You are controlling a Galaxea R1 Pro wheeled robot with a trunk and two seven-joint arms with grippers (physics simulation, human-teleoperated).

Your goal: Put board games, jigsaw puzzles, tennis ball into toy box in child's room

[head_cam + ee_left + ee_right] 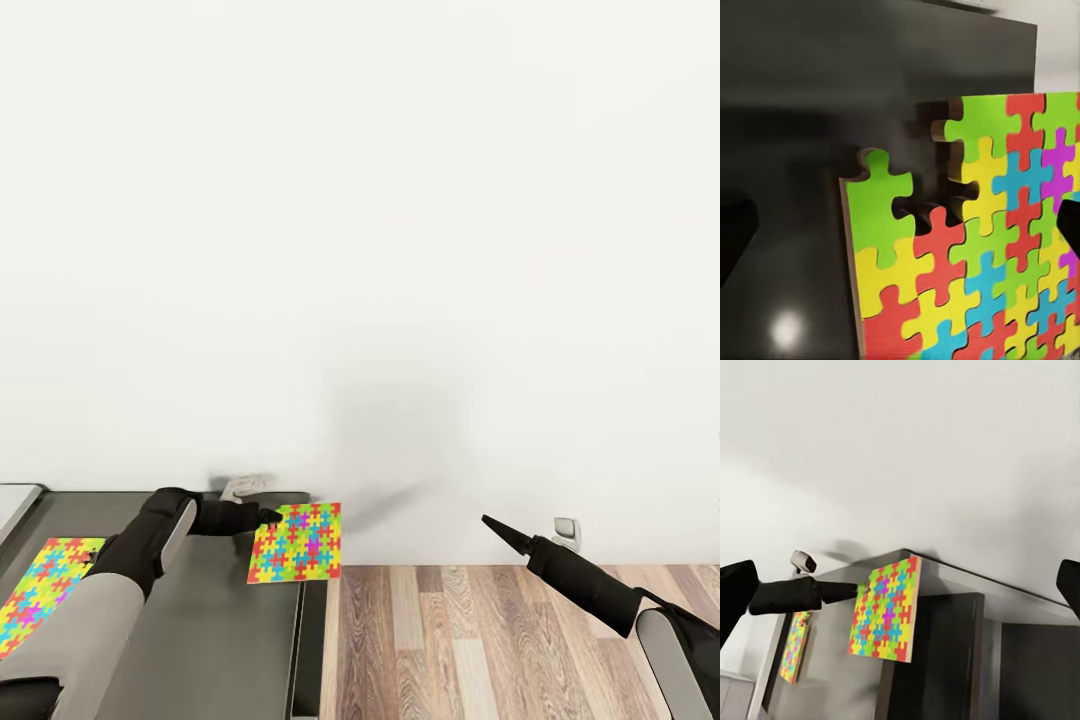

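**Left claw is open by one jigsaw puzzle at the table's right edge**

Your flat, square jigsaw puzzle board of bright green, yellow, red, blue and magenta pieces (296,543) lies flat on the far right part of the dark grey, faintly shiny table top (215,630). In the left wrist view the board (975,262) shows a gap of missing pieces at one corner and a thin brown edge.

Your left gripper (268,517) is wide open near the board's upper left corner, not gripping it; the right wrist view shows the black fingers (844,591) close to the board (886,610) at its edge while the board rests on the table.

A second jigsaw puzzle of the same bright colours (38,588) lies flat on the table at the left, well apart from the first one and partly hidden by your left arm's grey forearm.

Your right gripper (490,523) hangs over the wood-plank floor (470,640) to the right of the table, well clear of both puzzles; its black fingers stand wide apart, open and empty.

Behind everything stands the plain white wall (400,250).
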